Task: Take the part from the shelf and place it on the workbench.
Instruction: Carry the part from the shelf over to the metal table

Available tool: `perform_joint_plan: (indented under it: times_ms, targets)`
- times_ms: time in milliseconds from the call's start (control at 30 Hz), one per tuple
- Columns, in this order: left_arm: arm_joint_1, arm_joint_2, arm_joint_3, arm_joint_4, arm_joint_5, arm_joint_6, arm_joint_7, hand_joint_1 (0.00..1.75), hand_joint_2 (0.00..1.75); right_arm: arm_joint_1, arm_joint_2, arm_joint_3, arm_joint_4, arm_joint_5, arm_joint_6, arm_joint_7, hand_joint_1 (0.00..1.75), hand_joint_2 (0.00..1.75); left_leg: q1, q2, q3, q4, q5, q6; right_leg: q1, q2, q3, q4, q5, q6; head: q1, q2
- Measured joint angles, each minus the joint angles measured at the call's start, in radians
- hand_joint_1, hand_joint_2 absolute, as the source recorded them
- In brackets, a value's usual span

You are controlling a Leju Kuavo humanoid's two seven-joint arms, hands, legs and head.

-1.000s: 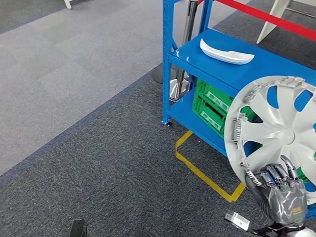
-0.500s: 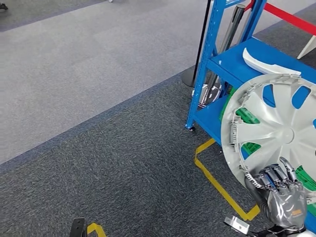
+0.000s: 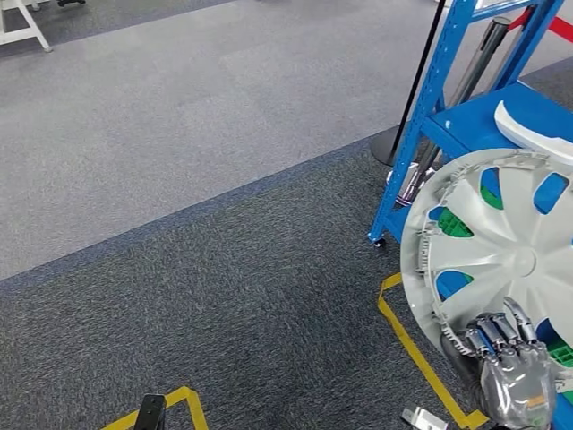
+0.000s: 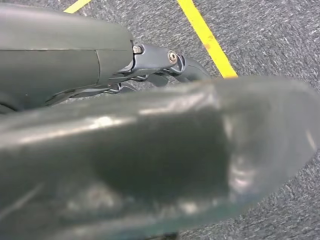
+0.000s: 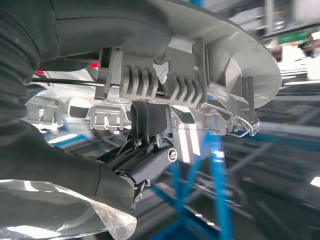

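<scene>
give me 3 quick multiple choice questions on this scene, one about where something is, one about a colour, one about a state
1. Where does the white curved part lie?
A. on the blue shelf's upper board
B. on the carpet
C. in the green crate

2. What colour is the tape line on the dark carpet by the shelf?
A. red
B. yellow
C. white

3. What is the right hand doing?
A. hanging with nothing in it
B. resting flat on the shelf
C. holding the silver wheel cover by its rim

Answers:
1. A, the head view shows it resting on the blue board.
2. B, the line on the floor is plainly yellow.
3. C, the fingers wrap the cover's lower rim in the head view, and the right wrist view shows them against its clipped back.
</scene>
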Motion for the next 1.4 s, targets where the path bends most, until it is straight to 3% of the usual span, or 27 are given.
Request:
perform_joint_plan:
  times_ms: [67,133,200,267,300,333,367,433,500,567,633,700,800,833,867,900,1000,1067,1133,1200,1267,1333,1367,1400]
  targets:
    - [-0.004,0.001,-0.008,0.0,-0.002,0.002,0.003,0.0,0.0,0.015,0.008,0.0,-0.019,0.009,0.0,-0.002,1.75,1.75,-0.01,0.011,0.011,-0.033,-0.003,0.012,0.003,-0.015,0.0,0.001,-0.004,0.011,0.0,0.0]
    - [-0.003,0.004,-0.012,0.0,-0.002,0.007,0.003,0.0,0.0,0.016,0.01,0.0,-0.028,0.01,0.0,-0.005,1.75,1.75,-0.01,-0.005,0.012,-0.04,-0.001,0.027,-0.001,-0.021,0.004,-0.001,-0.009,0.023,0.0,0.0]
    - [-0.003,0.008,-0.014,0.0,-0.001,0.011,0.003,0.0,0.0,0.017,0.01,0.0,-0.031,0.008,0.0,-0.004,1.75,1.75,-0.007,-0.022,0.02,-0.049,0.002,0.042,-0.005,0.015,-0.009,0.036,-0.039,0.029,0.003,0.0]
    - [-0.007,0.011,-0.014,0.0,0.004,0.014,0.002,0.0,0.0,0.021,0.01,0.0,-0.032,0.006,0.0,0.002,1.75,1.75,-0.009,-0.039,0.022,-0.05,0.001,0.053,-0.005,0.062,-0.07,0.153,-0.096,0.027,0.009,0.0]
    - [-0.008,0.012,-0.014,0.0,0.006,0.014,0.002,0.0,0.0,0.024,0.01,0.0,-0.032,0.005,0.0,0.005,1.75,1.75,-0.011,-0.049,0.022,-0.05,0.001,0.056,-0.003,0.071,-0.106,0.218,-0.119,0.026,0.011,0.0]
    - [-0.008,0.013,-0.014,0.0,0.008,0.014,0.002,0.0,0.0,0.027,0.01,0.0,-0.032,0.006,0.0,0.008,1.75,1.75,-0.013,-0.059,0.023,-0.05,0.0,0.059,-0.002,0.076,-0.134,0.261,-0.127,0.025,0.012,0.0]
    - [-0.008,0.014,-0.014,0.0,0.01,0.014,0.002,0.0,0.0,0.03,0.01,0.0,-0.031,0.006,0.0,0.009,1.75,1.75,-0.014,-0.069,0.024,-0.049,-0.001,0.059,-0.001,0.078,-0.144,0.268,-0.116,0.023,0.012,0.0]
    - [-0.008,0.016,-0.014,0.0,0.011,0.014,0.002,0.0,0.0,0.032,0.01,0.0,-0.032,0.007,0.0,0.011,1.75,1.75,-0.015,-0.089,0.025,-0.046,-0.002,0.058,0.0,0.086,-0.112,0.18,-0.047,0.02,0.012,0.0]
    - [-0.009,0.017,-0.014,0.0,0.011,0.014,0.001,0.0,0.0,0.031,0.01,0.0,-0.032,0.009,0.0,0.012,1.75,1.75,-0.017,-0.106,0.022,-0.04,-0.004,0.054,-0.003,0.115,-0.057,0.064,0.002,0.016,0.012,0.0]
    - [-0.01,0.017,-0.014,0.0,0.012,0.013,0.001,0.0,0.0,0.032,0.01,0.0,-0.034,0.012,0.0,0.015,1.75,1.75,-0.017,-0.12,0.015,-0.035,-0.003,0.045,-0.003,0.131,-0.034,0.02,0.007,0.013,0.011,0.0]
    - [-0.009,0.017,-0.014,0.0,0.012,0.013,0.001,0.0,0.0,0.033,0.01,0.0,-0.036,0.015,0.0,0.021,1.75,1.75,-0.014,-0.129,0.01,-0.033,-0.003,0.036,-0.002,0.119,-0.03,0.014,0.011,0.006,0.011,0.0]
    - [-0.009,0.016,-0.014,0.0,0.011,0.013,0.001,0.0,0.0,0.032,0.01,0.0,-0.037,0.017,0.0,0.028,1.75,1.75,-0.014,-0.108,-0.002,-0.001,-0.026,0.025,-0.004,0.102,-0.024,0.008,0.013,-0.004,0.007,0.0]
    - [-0.01,0.016,-0.014,0.0,0.011,0.013,0.001,0.0,0.0,0.035,0.01,0.0,-0.039,0.019,0.0,0.037,1.75,1.75,-0.007,-0.063,-0.082,0.174,-0.112,0.01,-0.003,0.072,-0.016,0.005,0.009,-0.014,0.002,0.0]
    - [-0.009,0.016,-0.014,0.0,0.011,0.013,0.001,0.0,0.0,0.036,0.01,0.0,-0.039,0.021,0.0,0.038,1.75,1.75,-0.003,-0.058,-0.107,0.228,-0.128,0.007,-0.003,0.063,-0.015,0.005,0.007,-0.015,0.003,0.0]
    - [-0.008,0.016,-0.014,0.0,0.011,0.013,0.001,0.0,0.0,0.036,0.01,0.0,-0.04,0.022,0.0,0.039,1.75,1.75,0.0,-0.056,-0.117,0.246,-0.124,0.004,-0.002,0.055,-0.013,0.006,0.005,-0.015,0.003,0.0]
    - [-0.007,0.016,-0.014,0.0,0.011,0.013,0.001,0.0,0.0,0.036,0.01,0.0,-0.04,0.024,0.0,0.039,1.75,1.75,0.003,-0.053,-0.109,0.228,-0.103,0.003,-0.002,0.047,-0.01,0.006,0.003,-0.015,0.002,0.0]
    - [-0.009,0.016,-0.014,0.0,0.011,0.013,0.001,0.0,0.0,0.037,0.01,0.0,-0.04,0.025,0.0,0.039,1.75,1.75,0.001,-0.018,-0.021,0.046,-0.014,0.009,0.0,0.026,0.001,0.007,-0.008,-0.005,0.003,0.0]
    - [-0.011,0.015,-0.014,0.0,0.011,0.014,0.001,0.0,0.0,0.037,0.01,0.0,-0.04,0.026,0.0,0.039,1.75,1.75,-0.008,0.003,0.007,-0.018,-0.005,0.018,0.003,0.012,0.003,0.009,-0.014,0.007,0.004,0.0]
    - [-0.01,0.016,-0.014,0.0,0.011,0.019,0.001,0.0,0.0,0.038,0.01,0.001,-0.041,0.027,0.0,0.041,1.75,1.75,-0.011,-0.008,0.007,-0.026,-0.008,0.029,0.002,-0.001,0.006,0.007,-0.018,0.018,0.004,0.0]
    - [-0.008,0.017,-0.015,0.0,0.01,0.03,-0.004,0.0,0.0,0.039,0.01,0.001,-0.044,0.028,0.0,0.047,1.75,1.75,-0.009,-0.024,0.012,-0.035,-0.005,0.042,-0.002,0.019,-0.002,0.03,-0.04,0.026,0.006,0.0]
    - [-0.011,0.016,-0.017,0.0,0.009,0.039,-0.012,0.0,0.0,0.042,0.01,0.001,-0.047,0.029,0.0,0.05,1.75,1.75,-0.007,-0.039,0.016,-0.039,-0.003,0.052,-0.004,0.059,-0.054,0.133,-0.092,0.027,0.011,0.0]
    - [-0.012,0.016,-0.019,0.0,0.009,0.042,-0.015,0.0,0.0,0.047,0.01,0.0,-0.047,0.029,0.0,0.051,1.75,1.75,-0.008,-0.056,0.016,-0.039,-0.004,0.055,-0.002,0.075,-0.128,0.262,-0.134,0.028,0.013,0.0]
    - [-0.012,0.016,-0.02,0.0,0.009,0.042,-0.015,0.0,0.0,0.048,0.01,0.0,-0.047,0.029,0.0,0.052,1.75,1.75,-0.009,-0.065,0.017,-0.039,-0.004,0.056,-0.002,0.077,-0.151,0.292,-0.131,0.027,0.013,0.0]
    - [-0.011,0.016,-0.021,0.0,0.009,0.042,-0.015,0.0,0.0,0.049,0.01,0.0,-0.047,0.029,0.0,0.052,1.75,1.75,-0.009,-0.074,0.019,-0.039,-0.005,0.056,-0.001,0.078,-0.156,0.283,-0.108,0.026,0.013,0.0]
